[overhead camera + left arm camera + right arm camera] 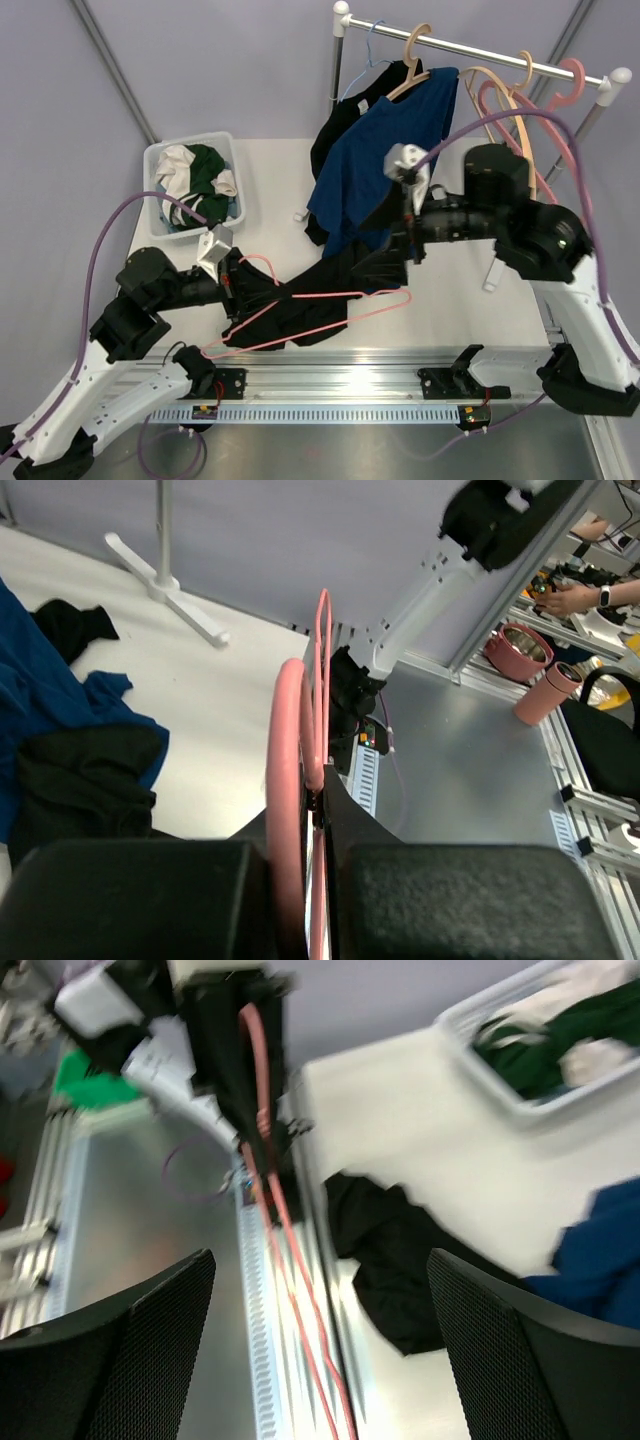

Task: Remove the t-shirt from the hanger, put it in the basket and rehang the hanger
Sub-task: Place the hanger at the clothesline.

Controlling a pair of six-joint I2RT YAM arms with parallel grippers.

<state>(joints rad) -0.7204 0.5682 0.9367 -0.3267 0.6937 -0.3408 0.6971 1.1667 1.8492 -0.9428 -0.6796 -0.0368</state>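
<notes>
The black t-shirt lies crumpled on the surface, fully off the one pink hanger. The left tool is pressed together on the hanger's hook. From there the hanger's long axis runs rightward, and its far tip ends just below the right tool. That tool is spread wide, empty, and higher above the cloth. One shirt and one hanger sit between the two tools.

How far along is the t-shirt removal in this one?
Done: the black t-shirt lies crumpled on the table. In hand: the left gripper is shut on the hook of the pink hanger; the right gripper is open and empty above the cloth. Left: the hanger's wire crosses above the shirt, but it is free; putting the hanger away likely remains.
</notes>
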